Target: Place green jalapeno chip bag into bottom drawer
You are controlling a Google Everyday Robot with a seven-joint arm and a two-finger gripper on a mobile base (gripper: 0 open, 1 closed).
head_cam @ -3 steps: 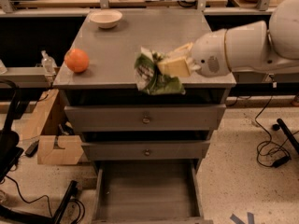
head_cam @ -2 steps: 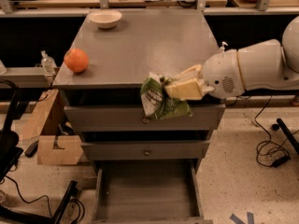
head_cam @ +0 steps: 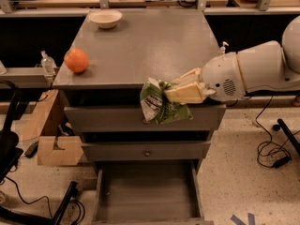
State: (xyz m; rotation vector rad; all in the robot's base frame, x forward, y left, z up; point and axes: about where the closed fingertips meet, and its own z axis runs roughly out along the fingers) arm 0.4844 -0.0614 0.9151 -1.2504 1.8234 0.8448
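The end effector [head_cam: 170, 89] reaches in from the right at the counter's [head_cam: 150, 46] near edge, its cream fingers clamped on the green jalapeno chip bag [head_cam: 155, 108]. The bag hangs off that edge in front of the top drawer [head_cam: 103, 118], its long axis apparently close to upright, with the crumpled top in the grip and the bottom pointing down. Below it the bottom drawer [head_cam: 147, 191] stands pulled out, its grey floor showing. A white bowl [head_cam: 105, 18] sits far left on the counter and an orange [head_cam: 76, 60] near left.
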